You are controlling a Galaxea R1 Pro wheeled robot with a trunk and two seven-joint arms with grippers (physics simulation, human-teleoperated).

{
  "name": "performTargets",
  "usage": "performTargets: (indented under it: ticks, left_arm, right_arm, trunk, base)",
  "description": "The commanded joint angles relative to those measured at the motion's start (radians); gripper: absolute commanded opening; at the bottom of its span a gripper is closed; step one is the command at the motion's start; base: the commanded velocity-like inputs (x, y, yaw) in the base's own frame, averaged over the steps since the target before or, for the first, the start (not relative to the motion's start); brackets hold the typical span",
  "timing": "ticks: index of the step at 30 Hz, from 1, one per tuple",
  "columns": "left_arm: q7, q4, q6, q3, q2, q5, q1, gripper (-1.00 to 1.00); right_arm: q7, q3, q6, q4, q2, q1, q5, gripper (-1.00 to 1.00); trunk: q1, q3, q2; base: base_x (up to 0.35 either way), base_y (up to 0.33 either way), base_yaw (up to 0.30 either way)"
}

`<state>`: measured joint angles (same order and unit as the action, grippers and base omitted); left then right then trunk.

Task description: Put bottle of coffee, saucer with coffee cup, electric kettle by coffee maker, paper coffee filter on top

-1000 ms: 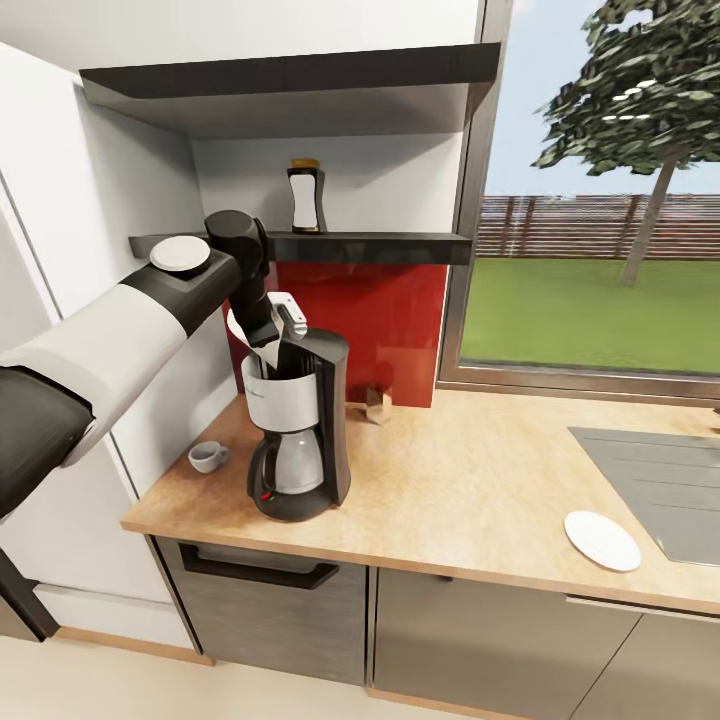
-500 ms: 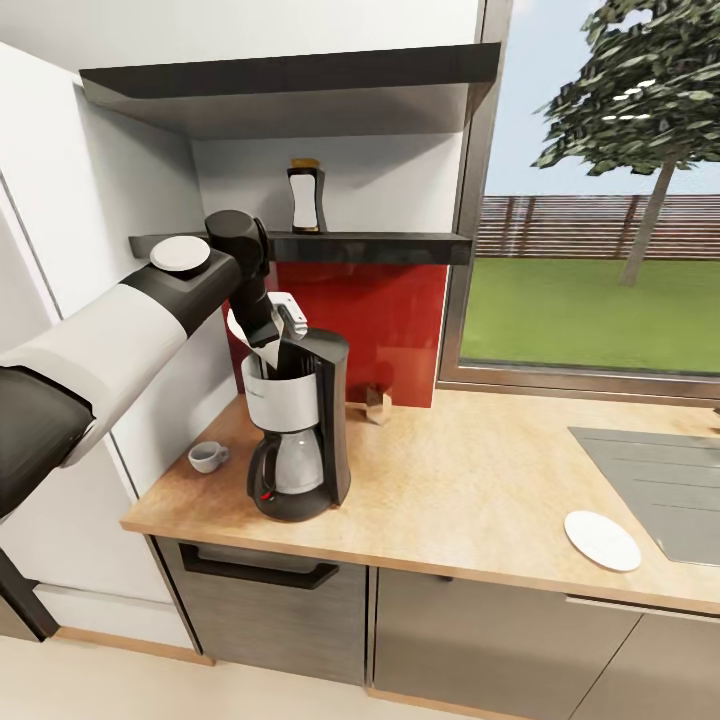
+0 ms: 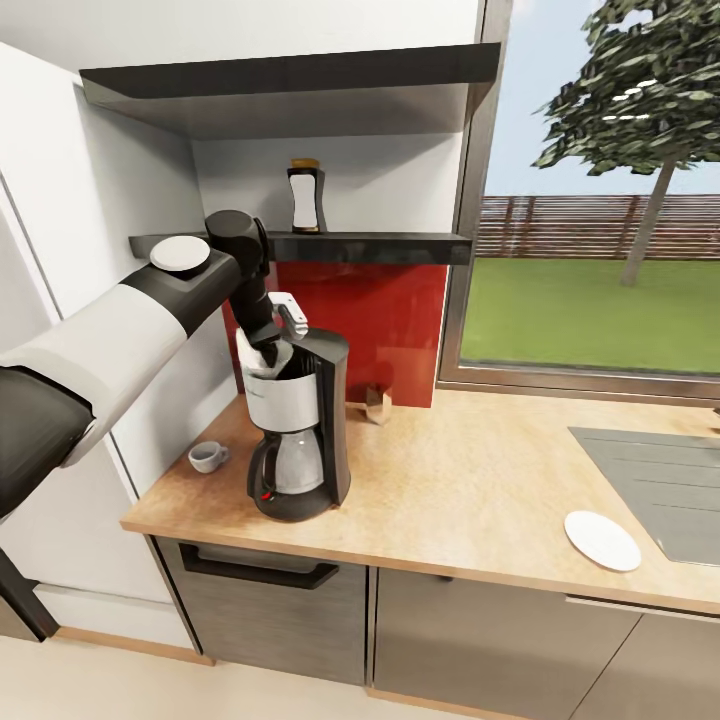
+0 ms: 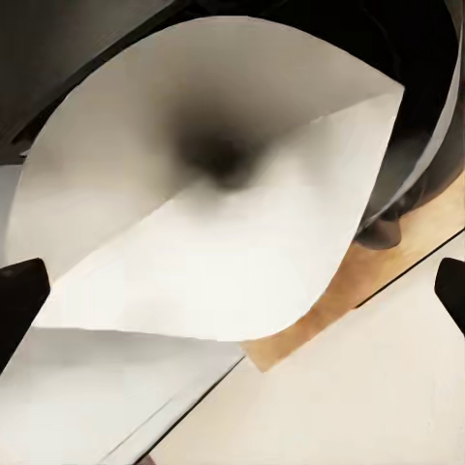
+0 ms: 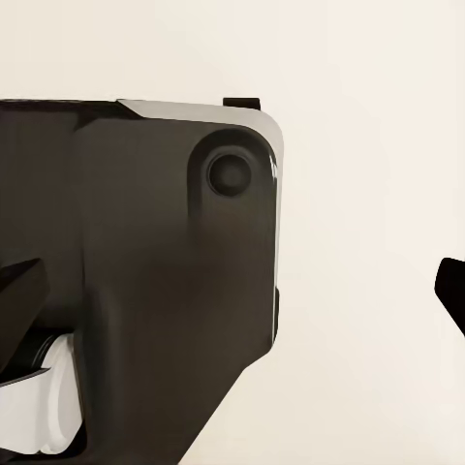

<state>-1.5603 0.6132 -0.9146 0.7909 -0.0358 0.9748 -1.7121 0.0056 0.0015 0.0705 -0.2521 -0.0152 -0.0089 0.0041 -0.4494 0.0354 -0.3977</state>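
Observation:
The black and silver coffee maker (image 3: 297, 430) stands at the left end of the wooden countertop (image 3: 470, 490). A white paper coffee filter (image 3: 257, 356) rests in its open top, and in the left wrist view the filter (image 4: 213, 223) lies as an open cone. My left gripper (image 3: 274, 332) hangs just above it, open, with its fingertips (image 4: 19, 300) spread wide of the paper. The bottle of coffee (image 3: 305, 197) stands on the dark shelf (image 3: 380, 245). A grey coffee cup (image 3: 207, 456) sits left of the coffee maker. The white saucer (image 3: 601, 540) lies far to the right, near the sink. My right gripper (image 5: 237, 291) is open and holds nothing.
A sink (image 3: 650, 480) is set into the counter at the right. A small wooden item (image 3: 376, 403) stands by the red backsplash (image 3: 380, 320). A white wall panel borders the counter's left end. The right wrist view faces a dark part of the robot (image 5: 145, 271).
The paper filter has dropped from a raised, tilted position at the left gripper down into the coffee maker's top. The left arm has barely moved.

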Motion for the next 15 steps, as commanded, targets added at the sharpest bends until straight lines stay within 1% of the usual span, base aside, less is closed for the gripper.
performTargets:
  ticks: [1,15]
  left_arm:
    - [-0.009,0.002,-0.01,0.004,-0.001,0.007,-0.001,1.0]
    - [-0.009,0.002,-0.011,0.0,-0.002,0.009,-0.001,1.0]
  right_arm:
    - [0.001,0.0,0.006,-0.002,0.0,0.0,0.0,1.0]
    - [0.001,0.001,0.006,-0.002,0.0,0.0,0.0,1.0]
  trunk:
    - [-0.001,0.002,-0.002]
    - [-0.001,0.002,-0.002]
  base:
    - [0.0,0.0,0.0]
    - [0.0,0.0,0.0]
